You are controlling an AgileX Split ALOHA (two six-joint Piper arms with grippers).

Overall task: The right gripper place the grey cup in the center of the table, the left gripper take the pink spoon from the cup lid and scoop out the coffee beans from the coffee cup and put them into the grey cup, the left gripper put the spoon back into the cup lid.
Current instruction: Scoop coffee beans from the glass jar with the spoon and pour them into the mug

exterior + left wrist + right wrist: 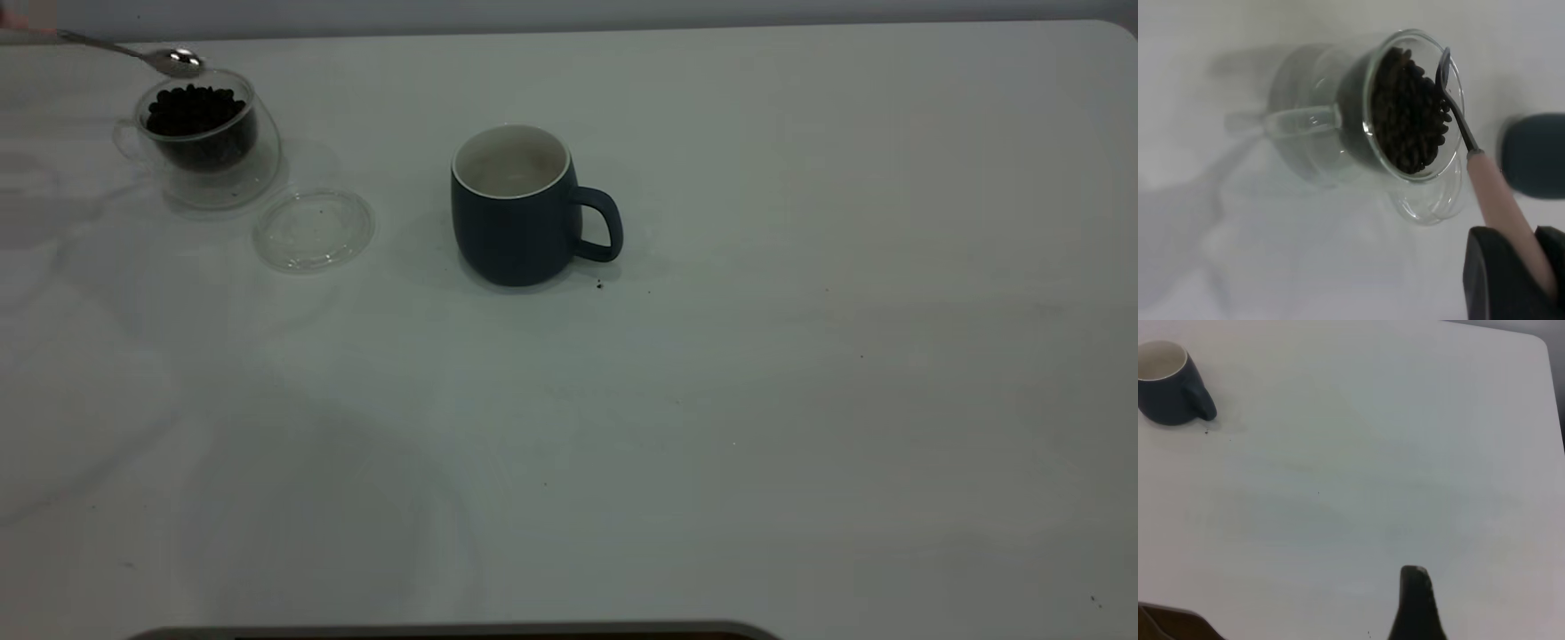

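The coffee cup (pixel 200 138), clear glass, stands at the table's (pixel 711 400) far left with a heap of coffee beans (pixel 194 111) inside. My left gripper (pixel 1519 245) is shut on the pink spoon's (pixel 1495 200) handle. The spoon's metal bowl (pixel 178 60) hovers at the coffee cup's far rim, just above the beans (pixel 1408 110). No beans show in the spoon. The cup lid (pixel 313 228) lies bare beside the coffee cup. The grey cup (pixel 516 209) stands upright near the table's middle, handle pointing right, its inside looking bare. My right gripper (pixel 1415 607) is parked well away from the grey cup (pixel 1168 383).
A few dark specks lie on the table by the grey cup's handle (pixel 599 284). A dark edge (pixel 444 633) runs along the table's near side. The table's rounded corner (pixel 1538 347) shows in the right wrist view.
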